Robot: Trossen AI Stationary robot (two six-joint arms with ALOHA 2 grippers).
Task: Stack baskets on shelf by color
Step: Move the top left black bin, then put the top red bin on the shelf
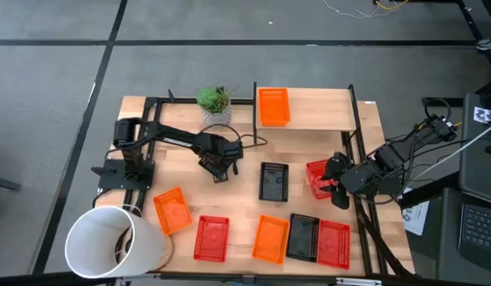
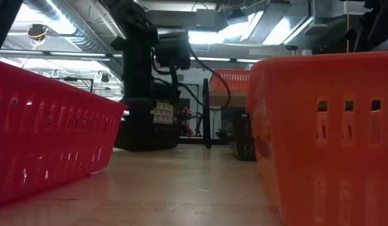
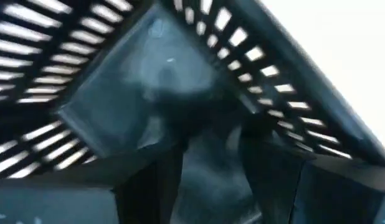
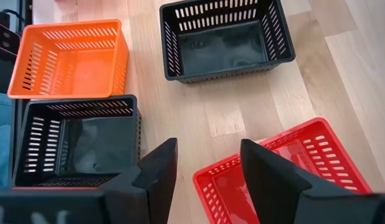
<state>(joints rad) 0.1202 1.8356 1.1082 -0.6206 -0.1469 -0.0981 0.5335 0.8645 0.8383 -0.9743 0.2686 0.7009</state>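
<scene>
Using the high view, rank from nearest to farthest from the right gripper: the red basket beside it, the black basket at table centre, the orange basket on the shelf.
1. Red mesh basket, right at the right gripper.
2. Black mesh basket, at table centre, to the gripper's left.
3. Orange mesh basket, on the wooden shelf at the back.

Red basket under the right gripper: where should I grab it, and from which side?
Take the red basket by its near rim, from above: it sits upright and open-topped, and the right gripper, fingers open, already hovers over that thin mesh wall, ready to straddle it.
</scene>
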